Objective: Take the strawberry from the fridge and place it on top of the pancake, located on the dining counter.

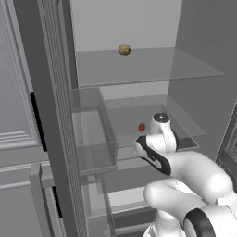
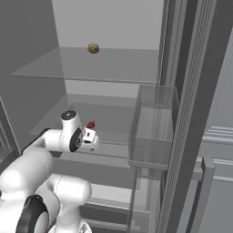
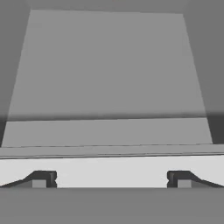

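Already the fridge [image 1: 203, 41] is open. From the left base, the strawberry [image 1: 141, 127] lies untouched on the middle shelf [image 1: 125, 121], just beside the arm. From the right base, the gripper [image 2: 93, 139] is near it, slightly lower. From the hand, both fingertips [image 3: 43, 179] stand wide apart, holding nothing. Grasping, carrying and placing remain.

A small tan-yellow round item [image 1: 124, 50] [image 2: 93, 48] sits alone on the upper glass shelf [image 1: 148, 69] [image 2: 91, 68], near that shelf's back edge.

Flat, even rendered light; soft shadows, sharp focus.
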